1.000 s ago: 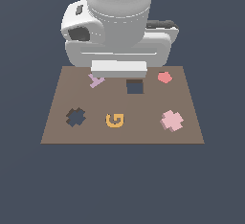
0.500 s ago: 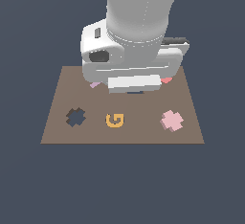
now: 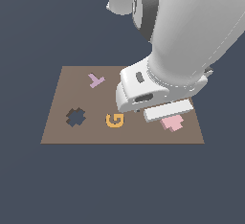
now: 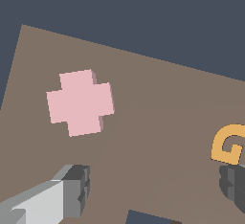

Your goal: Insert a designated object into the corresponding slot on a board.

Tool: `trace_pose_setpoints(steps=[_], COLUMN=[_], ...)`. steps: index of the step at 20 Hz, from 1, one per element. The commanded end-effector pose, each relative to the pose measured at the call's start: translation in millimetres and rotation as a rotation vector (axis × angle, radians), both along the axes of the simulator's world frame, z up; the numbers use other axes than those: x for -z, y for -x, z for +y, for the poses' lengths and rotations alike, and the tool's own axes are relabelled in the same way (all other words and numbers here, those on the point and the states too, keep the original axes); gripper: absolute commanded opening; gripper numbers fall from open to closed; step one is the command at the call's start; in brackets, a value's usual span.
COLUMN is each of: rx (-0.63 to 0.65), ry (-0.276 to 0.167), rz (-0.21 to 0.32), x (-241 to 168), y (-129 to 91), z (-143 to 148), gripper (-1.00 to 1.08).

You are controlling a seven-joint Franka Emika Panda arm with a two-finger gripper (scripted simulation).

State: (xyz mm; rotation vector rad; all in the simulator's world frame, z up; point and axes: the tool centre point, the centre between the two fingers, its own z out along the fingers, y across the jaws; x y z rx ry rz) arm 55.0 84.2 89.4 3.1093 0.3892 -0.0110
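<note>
The pale pink cross block [image 3: 174,123] lies flat on the brown board [image 3: 64,94] near its front corner on the exterior view's right, half covered by the arm's white hand [image 3: 143,94]. In the wrist view the whole cross [image 4: 80,102] shows, untouched. My gripper [image 4: 153,187] is open above the board; its fingers [image 4: 72,189] stand wide apart with nothing between them, and the cross lies outside the gap. The dark cross-shaped slot [image 3: 75,117] is empty, on the board's side at the exterior view's left.
An orange G [image 3: 114,120] sits between slot and cross and also shows in the wrist view as the G [image 4: 229,144]. A lilac Y [image 3: 95,80] lies at the board's back. A dark cut-out's edge [image 4: 148,217] shows beside the fingers. The arm hides the board's back right.
The arm has swung from the board's back towards its front corner on the exterior view's right, lowering over the pink cross and now partly covering it. No object has moved.
</note>
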Motion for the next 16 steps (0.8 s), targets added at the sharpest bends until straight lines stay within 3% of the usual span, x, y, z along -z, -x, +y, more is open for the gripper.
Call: trace_pose_setpoints(steps=[1,8,16], rx=[-0.042,-0.122,-0.157], ry=[-0.003,-0.008,-0.010], rz=[-0.002,-0.004,-0.005], x=[11.3,31.7,40.1], y=[-8.8,-23.1,-28.6], z=[18.5,53.9,69.5], gripper=[1.00,1.00,1.00])
